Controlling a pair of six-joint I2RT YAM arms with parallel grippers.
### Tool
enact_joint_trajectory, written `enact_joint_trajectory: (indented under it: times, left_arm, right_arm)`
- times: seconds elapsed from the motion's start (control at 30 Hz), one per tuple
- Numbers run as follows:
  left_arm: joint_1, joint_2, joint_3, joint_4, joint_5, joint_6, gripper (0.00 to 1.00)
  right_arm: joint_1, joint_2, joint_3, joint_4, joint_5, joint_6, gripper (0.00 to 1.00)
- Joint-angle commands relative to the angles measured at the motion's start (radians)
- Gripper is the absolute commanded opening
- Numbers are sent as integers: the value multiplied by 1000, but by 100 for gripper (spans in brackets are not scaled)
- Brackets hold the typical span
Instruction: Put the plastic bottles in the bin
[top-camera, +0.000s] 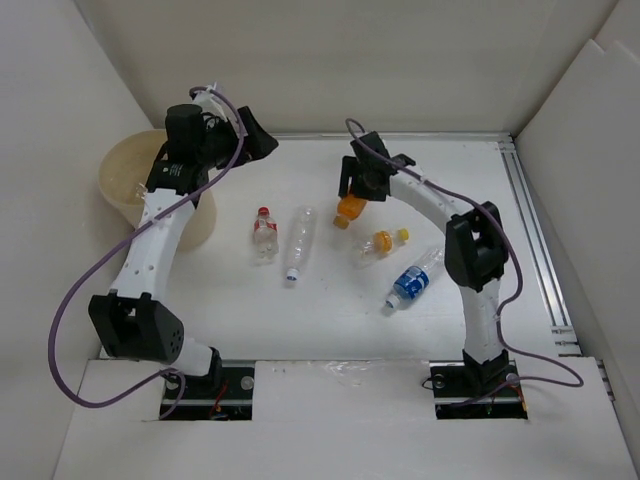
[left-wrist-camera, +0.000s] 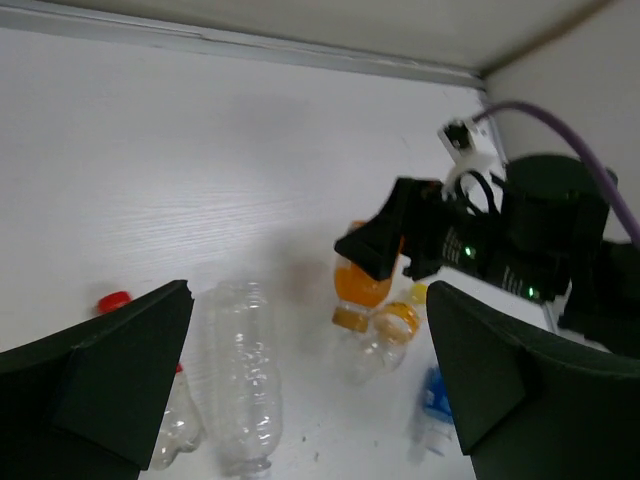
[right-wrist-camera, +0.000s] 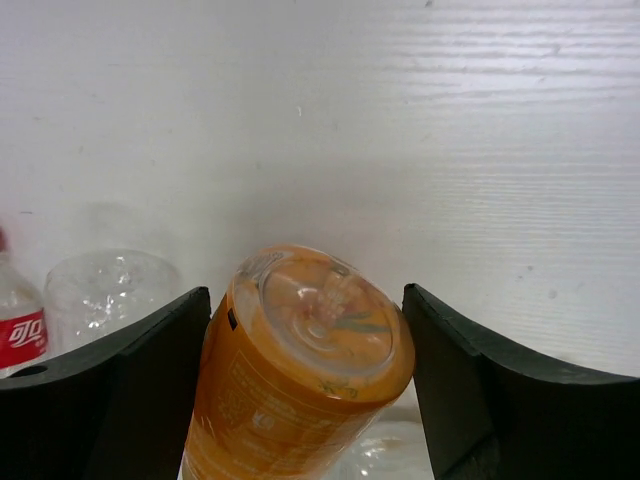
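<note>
My right gripper (top-camera: 352, 196) (right-wrist-camera: 307, 295) is shut on the orange bottle (top-camera: 351, 209) (right-wrist-camera: 300, 380), both fingers against its sides, and its cap points down toward the table. On the table lie a red-capped bottle (top-camera: 264, 233), a clear bottle (top-camera: 300, 242), a bottle with a yellow-orange cap (top-camera: 380, 243) and a blue-labelled bottle (top-camera: 412, 281). The tan bin (top-camera: 125, 170) stands at the far left. Beside the bin, my left gripper (top-camera: 262, 143) (left-wrist-camera: 308, 300) hangs open and empty, pointing nearly level out over the table.
White walls close in the table at the back and both sides. A metal rail (top-camera: 535, 240) runs along the right edge. Purple cables (top-camera: 70, 300) loop off both arms. The left arm's upper link (top-camera: 160, 235) crosses in front of the bin.
</note>
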Motion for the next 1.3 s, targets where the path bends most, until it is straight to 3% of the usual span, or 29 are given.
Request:
enact_joint_trajectory:
  times: [0.0,0.17,0.3,0.47,0.7,0.9,1.1,1.2,1.27]
  left_arm:
    - [1,22,-42,211,387,11,100]
    - [-62,62,-66,317,552,-5,100]
    - [-73,71,-157,481,658,-101,100]
    - [-90,17,-319,890,810,-303,100]
    - [-168,-24,-353,960,818,-304,100]
    - [-168,-35,-442,1325,842,-550,100]
    - [-168,-26,-442,1296,822,-534,100]
    - [-168,-17,-427,1138,770,-430,100]
    - [-168,-7,-418,1120,760,-429,100]
  right_arm:
    - [-9,-158,38,38,-32,-77,0]
    - [-41,-362,-127,259,-289,-137,0]
    - [-41,-529,-200,360,-346,-147,0]
    - [-53,-603,-232,447,-473,-147,0]
    - [-44,-622,-251,558,-598,-105,0]
    - [-24,-622,-260,582,-607,-105,0]
    - [31,-622,-270,622,-651,-96,0]
    - [54,-622,-270,631,-651,-87,0]
    - [68,-622,-270,631,-651,-87,0]
